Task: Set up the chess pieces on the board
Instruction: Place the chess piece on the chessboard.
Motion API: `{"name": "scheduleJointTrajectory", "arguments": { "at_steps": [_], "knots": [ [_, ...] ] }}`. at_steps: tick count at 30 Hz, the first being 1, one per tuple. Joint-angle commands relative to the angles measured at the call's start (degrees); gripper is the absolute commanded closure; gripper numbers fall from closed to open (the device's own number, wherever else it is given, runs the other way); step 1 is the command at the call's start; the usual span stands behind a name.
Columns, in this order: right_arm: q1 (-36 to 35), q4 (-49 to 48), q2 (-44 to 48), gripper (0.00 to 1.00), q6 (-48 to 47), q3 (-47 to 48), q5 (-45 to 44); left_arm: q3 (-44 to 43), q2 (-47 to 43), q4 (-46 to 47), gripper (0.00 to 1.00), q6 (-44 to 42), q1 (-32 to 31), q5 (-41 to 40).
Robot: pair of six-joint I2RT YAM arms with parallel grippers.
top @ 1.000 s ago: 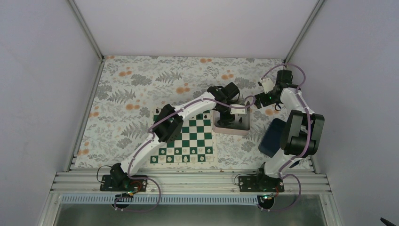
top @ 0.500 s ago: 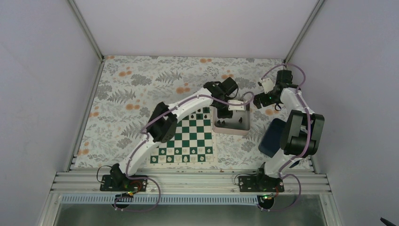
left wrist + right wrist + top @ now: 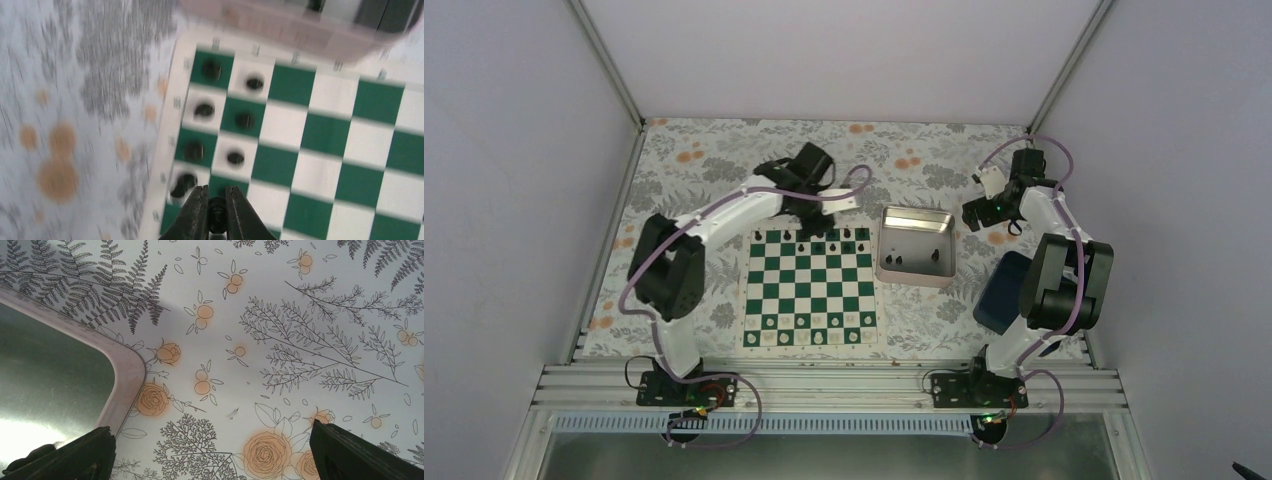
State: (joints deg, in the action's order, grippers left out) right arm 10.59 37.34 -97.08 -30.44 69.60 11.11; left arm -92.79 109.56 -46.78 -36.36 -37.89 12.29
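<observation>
The green-and-white board point(image 3: 809, 285) lies mid-table, with several black chess pieces point(image 3: 824, 240) along its far rows. In the blurred left wrist view they show as dark blobs point(image 3: 244, 120) on the board point(image 3: 320, 135). My left gripper point(image 3: 216, 189) is shut on one small black chess piece point(image 3: 216, 220), above the squares by the board's edge. From above, the left gripper point(image 3: 809, 212) hangs over the board's far edge. My right gripper point(image 3: 211, 429) stands wide open and empty over the floral cloth; from above, the right gripper point(image 3: 974, 212) sits by the tray's far right corner.
A silvery tray point(image 3: 914, 225) right of the board holds three black pieces point(image 3: 900, 262); its rim point(image 3: 125, 375) is close to my right fingers. White pieces point(image 3: 809, 337) line the board's near rows. A dark blue box point(image 3: 999, 290) sits under the right arm.
The left arm has swung left from the tray to the board's far edge with a black piece in its jaws. The right arm has not moved.
</observation>
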Motion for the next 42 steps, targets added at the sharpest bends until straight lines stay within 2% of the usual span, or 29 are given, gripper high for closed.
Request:
{"name": "scheduleJointTrajectory", "arguments": {
  "at_steps": [1,7,20,27,33,42],
  "knots": [
    [0.13,0.08,-0.73,0.0,-0.76,0.33,-0.12,11.83,-7.36,6.24,0.94,1.39,5.17,-1.77],
    [-0.06,0.57,-0.99,0.0,-0.46,0.86,-0.15,20.73,-11.35,10.32,0.94,2.63,9.21,-0.4],
    [-0.13,0.67,-1.47,0.0,-0.31,0.88,-0.6,31.37,-15.44,17.02,0.94,3.19,14.43,0.14],
    [-0.3,0.67,-1.88,0.0,-0.27,0.97,-0.91,36.06,-16.24,22.77,0.94,5.28,15.96,3.25],
    [-0.24,0.63,-1.84,0.0,-0.15,0.74,-1.09,38.25,-15.05,28.14,0.94,7.92,15.94,5.92],
    [-0.22,0.4,-2.04,0.0,-0.09,0.45,-1.36,37.78,-11.6,30.22,0.94,8.11,15.94,6.26]
  ]
}}
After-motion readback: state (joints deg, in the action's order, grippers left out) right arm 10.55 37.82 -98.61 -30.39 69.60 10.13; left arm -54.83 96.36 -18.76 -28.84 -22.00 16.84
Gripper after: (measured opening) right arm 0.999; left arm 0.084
